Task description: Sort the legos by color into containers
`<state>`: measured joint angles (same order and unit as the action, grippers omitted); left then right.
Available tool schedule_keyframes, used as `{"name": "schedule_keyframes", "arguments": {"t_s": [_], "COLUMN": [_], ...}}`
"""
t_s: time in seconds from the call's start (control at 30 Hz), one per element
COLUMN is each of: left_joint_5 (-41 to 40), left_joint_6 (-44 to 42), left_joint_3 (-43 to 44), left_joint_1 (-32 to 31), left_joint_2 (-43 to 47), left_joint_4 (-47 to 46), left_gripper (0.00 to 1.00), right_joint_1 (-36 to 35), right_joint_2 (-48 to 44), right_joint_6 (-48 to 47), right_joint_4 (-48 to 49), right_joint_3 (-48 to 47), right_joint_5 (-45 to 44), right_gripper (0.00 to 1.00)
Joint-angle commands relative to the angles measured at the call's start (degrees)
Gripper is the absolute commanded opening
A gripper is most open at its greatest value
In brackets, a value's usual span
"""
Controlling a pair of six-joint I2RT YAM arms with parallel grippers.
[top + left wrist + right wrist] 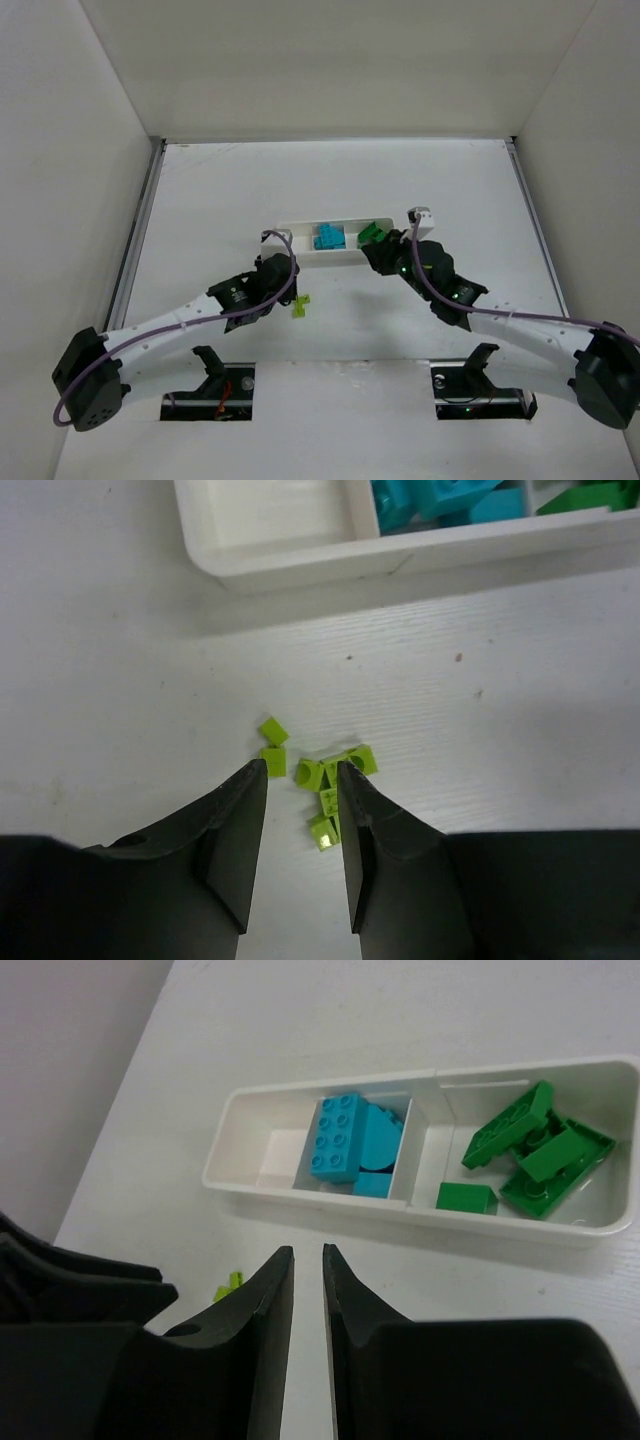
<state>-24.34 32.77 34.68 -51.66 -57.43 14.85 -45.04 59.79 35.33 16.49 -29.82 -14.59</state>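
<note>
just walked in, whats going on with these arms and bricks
Two arms are sorting bricks by colour into a white tray. Cyan bricks sit in its middle compartment, dark green bricks at one end; the other end compartment is empty. The left claw hovers above the lime bricks on the table; it grips none yet. The right claw hovers shut and empty by the tray.
</note>
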Motion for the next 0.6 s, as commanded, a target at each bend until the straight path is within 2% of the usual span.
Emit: {"name": "schedule_keyframes", "arguments": {"t_s": [0.0,0.17,0.57], "left_joint_5": [-2.65,2.1,0.78], "left_joint_6": [2.03,1.06,3.0], "left_joint_3": [-1.62,-3.03,-4.79], "left_joint_1": [-0.15,1.08,2.4], "left_joint_2": [-3.03,-5.76,-9.8], "left_joint_4": [-2.88,-8.87,-9.58], "left_gripper": [0.33,0.34,0.23], "right_joint_1": [-1.76,-2.73,-2.82], "right_joint_2": [1.73,6.03,8.41], "right_joint_6": [-1.67,-1.93,-1.93], "right_joint_4": [0.12,0.82,1.44], "right_joint_3": [-2.96,-3.93,-4.01], "right_joint_5": [-1.14,-0.97,-0.26], "right_gripper": [0.24,0.25,0.25]}}
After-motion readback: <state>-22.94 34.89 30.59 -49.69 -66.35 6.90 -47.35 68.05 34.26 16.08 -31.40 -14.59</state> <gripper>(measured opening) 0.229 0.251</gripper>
